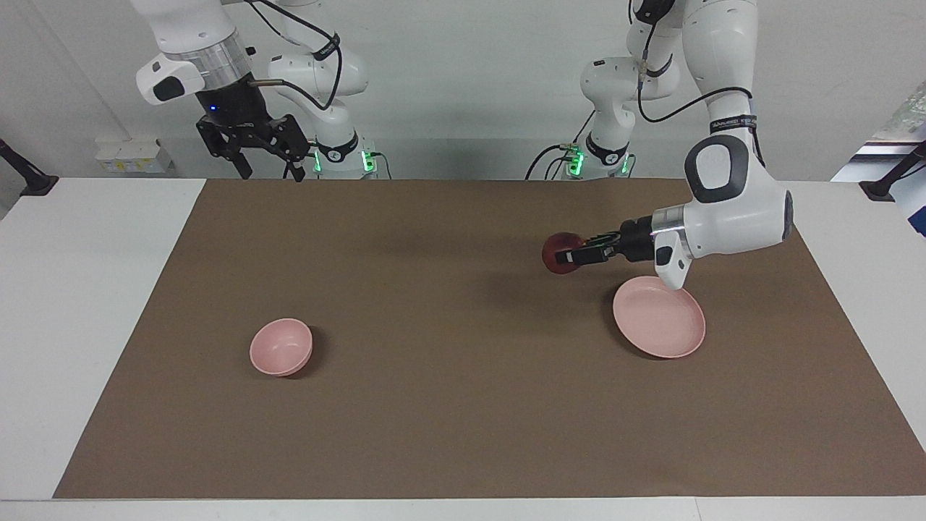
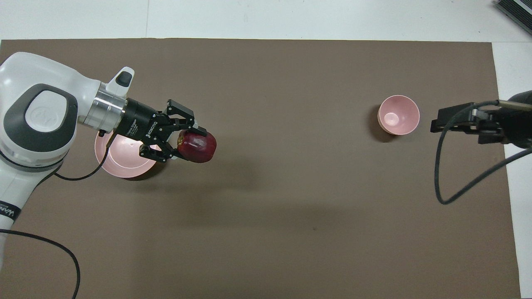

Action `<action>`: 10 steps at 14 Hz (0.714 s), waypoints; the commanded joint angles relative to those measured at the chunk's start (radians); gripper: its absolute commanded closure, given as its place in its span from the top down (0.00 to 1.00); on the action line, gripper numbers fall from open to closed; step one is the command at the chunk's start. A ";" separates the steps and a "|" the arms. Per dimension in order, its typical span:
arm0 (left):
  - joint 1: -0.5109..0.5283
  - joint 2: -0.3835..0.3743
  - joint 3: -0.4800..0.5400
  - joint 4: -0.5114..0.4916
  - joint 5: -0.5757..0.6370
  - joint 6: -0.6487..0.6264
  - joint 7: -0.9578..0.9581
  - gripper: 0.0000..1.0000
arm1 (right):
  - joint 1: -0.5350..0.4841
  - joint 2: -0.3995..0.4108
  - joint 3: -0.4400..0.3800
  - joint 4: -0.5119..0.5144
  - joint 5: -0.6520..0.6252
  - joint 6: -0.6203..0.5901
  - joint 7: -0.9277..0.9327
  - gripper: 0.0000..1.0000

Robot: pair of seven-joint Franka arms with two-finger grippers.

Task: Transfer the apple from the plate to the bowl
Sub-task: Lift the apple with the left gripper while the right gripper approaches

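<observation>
Left gripper (image 1: 571, 255): fingers pinched on the apple (image 1: 558, 253), one to each side of the fruit; it hangs in the air over bare mat, just off the plate's rim on the side toward the bowl.
Apple: dark red, round, no long axis to speak of — lifted clear, touching neither plate nor mat; a soft shadow lies on the mat below it.
Plate (image 1: 662, 325): pale pink, flat, nothing left on it, at the left arm's end of the table.
Key relation: the bowl (image 1: 281, 347) lies well apart from the held apple, toward the right arm's end of the table and somewhat farther from the robots than the apple's present spot, with only brown mat (image 1: 448, 405) between them.
Left arm pose: wrist turned so the gripper slants down, about midway between level and straight down, pointing along the table toward the bowl; forearm bent down from a raised elbow.
Right gripper (image 1: 264, 158): jaws spread, holding nothing, raised above the table edge by its own base — that arm is moving in over the table, and it stands nearer to the bowl.
Judged next need: a short carry to mid-table to hand the apple to the right gripper, then a carry over the bowl's mouth and a lowering before release; the bowl is narrow, so centring matters.
</observation>
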 commanded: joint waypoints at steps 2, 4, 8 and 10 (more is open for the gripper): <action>-0.005 0.017 -0.026 0.029 -0.176 -0.105 -0.186 0.00 | 0.024 -0.026 0.003 -0.069 0.134 0.065 0.088 1.00; -0.009 0.017 -0.058 0.026 -0.254 -0.110 -0.193 0.00 | 0.025 -0.043 0.005 -0.097 0.230 0.085 0.083 1.00; -0.011 0.014 -0.135 0.021 -0.358 -0.096 -0.304 0.00 | 0.071 -0.154 0.005 -0.297 0.376 0.309 0.025 1.00; -0.011 0.014 -0.159 0.021 -0.403 -0.091 -0.372 0.00 | 0.103 -0.195 0.005 -0.359 0.420 0.355 0.014 1.00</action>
